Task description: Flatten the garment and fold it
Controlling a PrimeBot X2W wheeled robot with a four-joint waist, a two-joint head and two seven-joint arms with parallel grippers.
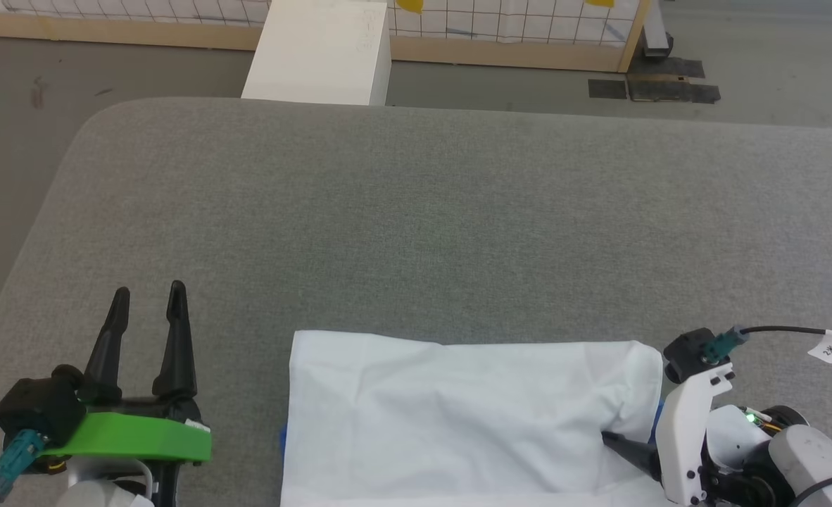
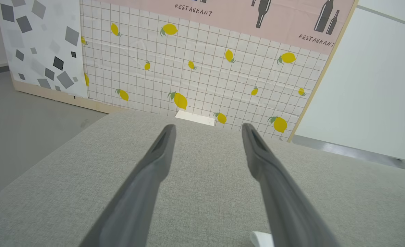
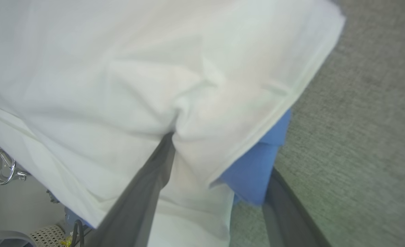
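The garment (image 1: 458, 415) lies folded into a white rectangle on the grey table (image 1: 423, 211), near its front edge, with a sliver of blue at each side. My right gripper (image 1: 609, 440) reaches into its right end from the lower right. In the right wrist view the fingers stand wide apart at the garment (image 3: 120, 85). One finger (image 3: 147, 192) presses into a crease on top of the white cloth and the other lies beside a blue sleeve piece (image 3: 254, 171); the right gripper (image 3: 219, 154) is open. My left gripper (image 1: 148, 290) rests open left of the garment, and the left wrist view shows this gripper (image 2: 208, 128) over bare table.
A white box (image 1: 321, 53) stands just beyond the table's far edge, also visible as the white box (image 2: 194, 118). Behind it runs a lemon-patterned panel wall (image 2: 206, 68). The table's rounded left corner (image 1: 99, 120) drops to grey floor.
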